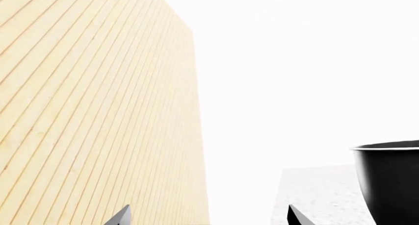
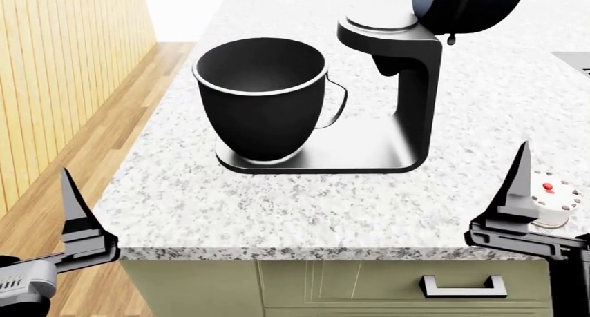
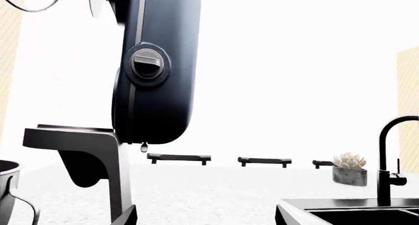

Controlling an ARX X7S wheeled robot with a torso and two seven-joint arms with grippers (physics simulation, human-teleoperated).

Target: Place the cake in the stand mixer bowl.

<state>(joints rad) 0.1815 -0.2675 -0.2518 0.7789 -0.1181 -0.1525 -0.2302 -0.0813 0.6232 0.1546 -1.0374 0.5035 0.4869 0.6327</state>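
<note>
The cake, small, white and round with a red cherry, sits on the granite counter near its front right edge. The stand mixer bowl, deep and black with a pale rim, stands on the mixer base at the counter's left; it also shows in the left wrist view. My right gripper is open and empty; one finger stands upright just left of the cake, partly covering it. My left gripper is open and empty; its finger is off the counter's left front corner.
The black mixer stand with its tilted-up head rises right of the bowl. A sink with a black faucet and a potted succulent lie further right. A wooden slat wall is at the left. A drawer handle is below the counter edge.
</note>
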